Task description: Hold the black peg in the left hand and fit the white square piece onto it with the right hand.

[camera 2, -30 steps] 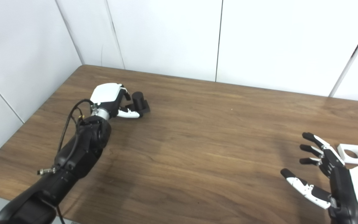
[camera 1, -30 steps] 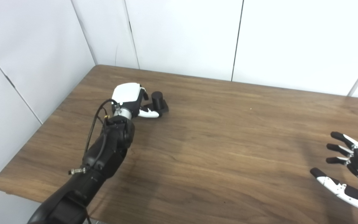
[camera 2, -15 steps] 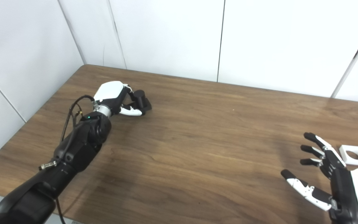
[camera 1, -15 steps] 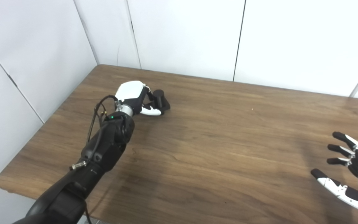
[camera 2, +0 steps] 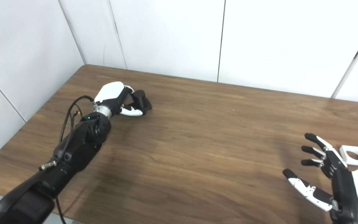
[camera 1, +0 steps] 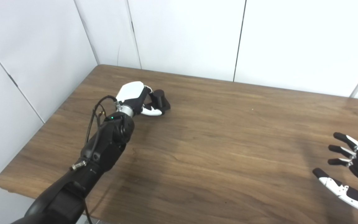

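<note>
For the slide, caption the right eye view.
Left hand closes around black peg; open right hand beside white square piece.

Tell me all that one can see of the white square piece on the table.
The white square piece appears most fully in the right eye view. It is a flat, thick, white block, plastic by its look, with a round hole through its middle. It lies flat on the wooden table near the right edge of the picture. The right hand, open with spread fingers, is close beside it and partly overlaps its left corner in the picture; contact cannot be told.

Glossy black left arm with looped black cable and green light, black-and-white left hand (camera 1: 135, 99), matching black-fingered right hand (camera 2: 337, 183)
</note>
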